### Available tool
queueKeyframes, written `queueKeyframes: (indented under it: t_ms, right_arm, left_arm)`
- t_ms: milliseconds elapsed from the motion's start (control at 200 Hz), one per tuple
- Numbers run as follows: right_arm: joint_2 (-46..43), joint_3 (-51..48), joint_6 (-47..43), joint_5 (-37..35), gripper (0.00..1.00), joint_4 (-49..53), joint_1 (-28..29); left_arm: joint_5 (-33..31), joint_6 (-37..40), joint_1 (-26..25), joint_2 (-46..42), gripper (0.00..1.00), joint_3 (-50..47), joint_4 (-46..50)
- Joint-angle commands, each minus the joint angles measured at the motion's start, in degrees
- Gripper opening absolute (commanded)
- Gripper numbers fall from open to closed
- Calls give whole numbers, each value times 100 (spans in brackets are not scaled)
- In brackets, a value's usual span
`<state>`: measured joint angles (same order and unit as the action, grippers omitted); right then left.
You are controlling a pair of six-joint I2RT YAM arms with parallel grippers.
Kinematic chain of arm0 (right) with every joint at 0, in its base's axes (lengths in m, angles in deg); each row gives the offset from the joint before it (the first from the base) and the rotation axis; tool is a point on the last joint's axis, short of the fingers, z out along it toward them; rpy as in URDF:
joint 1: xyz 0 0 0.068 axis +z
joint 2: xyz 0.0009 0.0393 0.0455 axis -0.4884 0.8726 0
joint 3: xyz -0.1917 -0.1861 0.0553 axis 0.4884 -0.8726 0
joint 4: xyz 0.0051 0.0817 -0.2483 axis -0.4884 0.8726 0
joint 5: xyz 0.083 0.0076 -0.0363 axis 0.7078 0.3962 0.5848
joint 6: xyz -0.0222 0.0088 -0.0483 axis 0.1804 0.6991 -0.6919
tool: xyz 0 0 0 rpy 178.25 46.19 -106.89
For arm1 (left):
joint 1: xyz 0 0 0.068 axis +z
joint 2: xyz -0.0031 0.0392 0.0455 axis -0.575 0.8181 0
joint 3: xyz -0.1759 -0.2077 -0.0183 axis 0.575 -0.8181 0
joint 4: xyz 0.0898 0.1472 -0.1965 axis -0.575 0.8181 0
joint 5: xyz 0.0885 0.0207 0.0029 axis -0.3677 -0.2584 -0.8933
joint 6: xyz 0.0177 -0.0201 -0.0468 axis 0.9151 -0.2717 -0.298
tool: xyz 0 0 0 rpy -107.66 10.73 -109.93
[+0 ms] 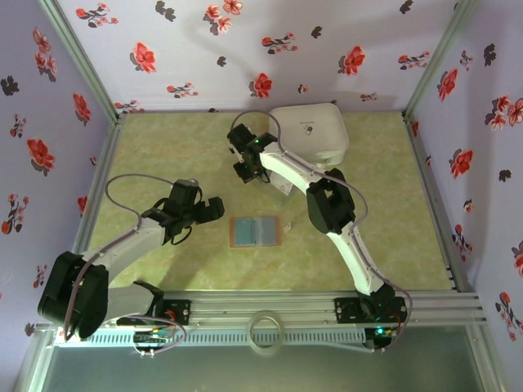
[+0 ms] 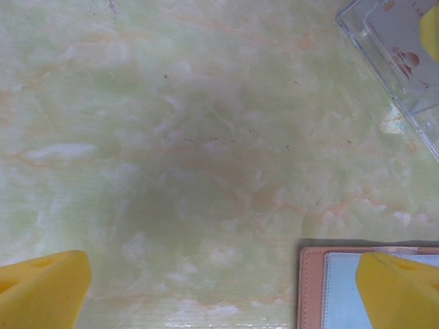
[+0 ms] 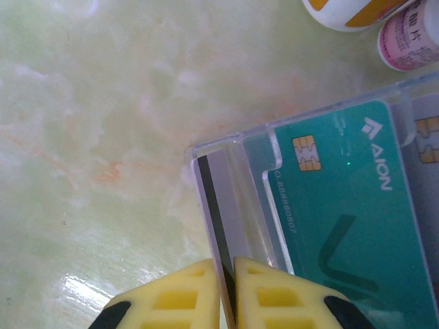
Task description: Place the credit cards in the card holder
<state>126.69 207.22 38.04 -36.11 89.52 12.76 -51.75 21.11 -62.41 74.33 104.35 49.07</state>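
Holder (image 2: 312,291) cut by bottom and right edges, part behind left finger (image 2: 401,291). Striped card (image 3: 223,212) lower end hidden between right pads (image 3: 178,301). Teal card (image 3: 350,219) and two bottles (image 3: 343,10) run off frame edges.

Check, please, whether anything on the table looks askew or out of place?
Nothing looks spilled or damaged. The one oddity: a grey striped card appears tilted up on edge at the clear tray's corner, pinched by the right gripper, while the teal card beside it lies flat.
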Motion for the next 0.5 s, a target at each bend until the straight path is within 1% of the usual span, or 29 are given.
queueKeyframes:
  t_ms: [0, 90, 200, 495]
  right_arm:
    - [52, 220, -140, -119, 8, 202, 28]
    - [14, 270, -214, -198, 6, 238, 26]
    - [-77, 290, -357, -302, 0, 222, 34]
    - [-603, 300, -616, -609, 0, 167, 148]
  left_arm:
    - [80, -62, 67, -5, 100, -55, -116]
    - [99, -62, 67, 29, 100, -56, -122]
    - [110, -55, 68, 57, 100, -33, -125]
    - [125, -8, 68, 99, 100, 47, -68]
